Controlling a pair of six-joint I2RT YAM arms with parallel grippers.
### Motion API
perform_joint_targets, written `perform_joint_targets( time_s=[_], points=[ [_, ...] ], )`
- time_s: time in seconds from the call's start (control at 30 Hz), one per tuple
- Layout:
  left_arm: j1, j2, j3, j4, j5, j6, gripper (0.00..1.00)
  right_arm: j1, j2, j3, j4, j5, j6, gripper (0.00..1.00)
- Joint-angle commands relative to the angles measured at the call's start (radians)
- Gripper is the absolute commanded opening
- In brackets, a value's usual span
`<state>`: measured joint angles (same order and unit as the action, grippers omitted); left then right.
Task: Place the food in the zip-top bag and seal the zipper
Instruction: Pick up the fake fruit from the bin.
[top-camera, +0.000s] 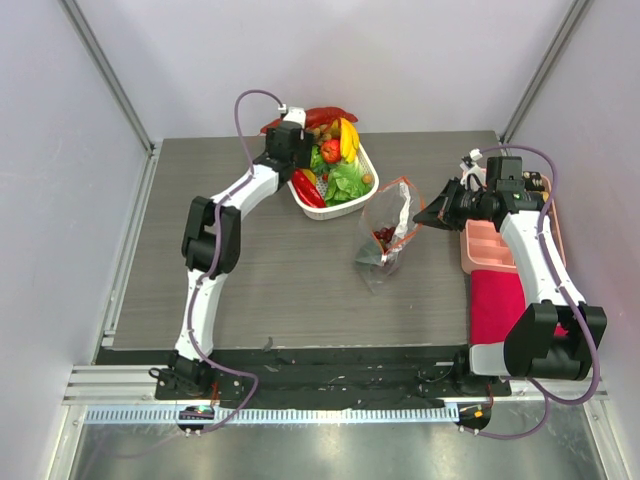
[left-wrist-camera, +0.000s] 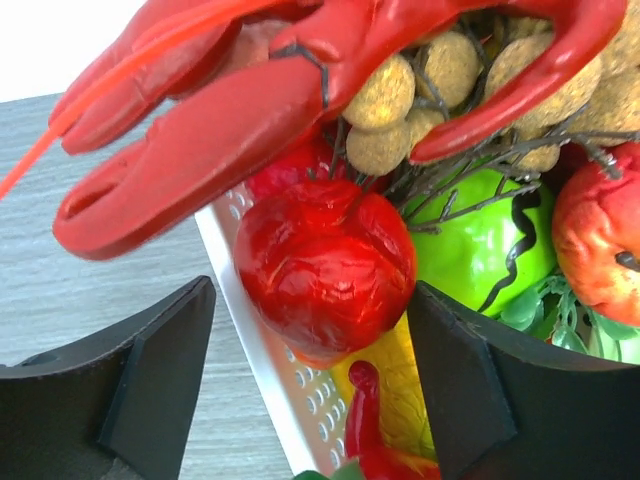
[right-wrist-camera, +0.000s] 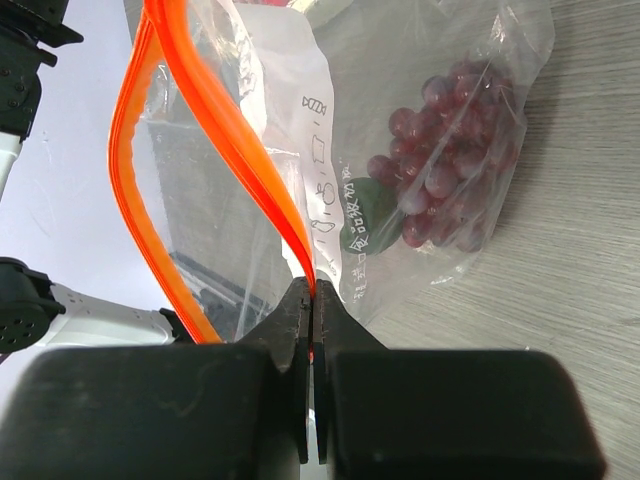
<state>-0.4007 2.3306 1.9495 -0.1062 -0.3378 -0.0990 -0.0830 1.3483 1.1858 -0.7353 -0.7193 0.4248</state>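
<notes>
You have a grey table (top-camera: 300, 290) with a white basket (top-camera: 335, 212) at the far side. The basket is full of toy food. Nearer the middle of the table is the zip-top bag (top-camera: 385, 235), held up at its top edge with its bottom on the table.

The job is only partly done. A bunch of dark grapes (right-wrist-camera: 440, 170) is inside the bag, and most of the food is in the basket. The bag's mouth is open, because the orange zipper (right-wrist-camera: 240, 150) bends out in a wide loop. So you need to put more food in, and then close the zipper.

Your right gripper (right-wrist-camera: 312, 300) is squeezed tight on the zipper, at the place where its two sides come together. That keeps the mouth up and open.

Your left gripper (left-wrist-camera: 310, 370) is over the basket with its jaws wide apart. It holds nothing. A red round fruit (left-wrist-camera: 325, 265) sits between them, and it looks like the next thing to grab.

Some things are hard to see. A red lobster toy (left-wrist-camera: 230, 110) covers part of the basket. From above, the left arm hides its own fingers. A green patch beside the grapes may be a leaf or a sticker; I cannot tell. The zipper's small end piece does not show.
</notes>
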Motion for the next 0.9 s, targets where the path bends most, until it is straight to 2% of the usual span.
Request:
perform_joint_targets(
  time_s=[0.0, 0.3, 0.57, 0.87],
  points=[
    [0.007, -0.031, 0.005, 0.098, 0.042, 0.004, 0.77, -0.003, 0.0, 0.029, 0.014, 0.004, -0.003, 0.01],
    [0.007, -0.091, -0.069, 0.145, 0.144, 0.022, 0.57, -0.003, -0.005, 0.026, 0.014, 0.009, -0.003, 0.01],
    [-0.007, -0.227, -0.175, 0.134, 0.229, -0.013, 0.54, -0.003, 0.0, 0.034, 0.017, 0.009, -0.003, 0.01],
    [-0.026, -0.307, -0.178, 0.07, 0.33, -0.064, 0.52, -0.003, 0.003, 0.032, 0.025, 0.008, -0.003, 0.01]
  ],
)
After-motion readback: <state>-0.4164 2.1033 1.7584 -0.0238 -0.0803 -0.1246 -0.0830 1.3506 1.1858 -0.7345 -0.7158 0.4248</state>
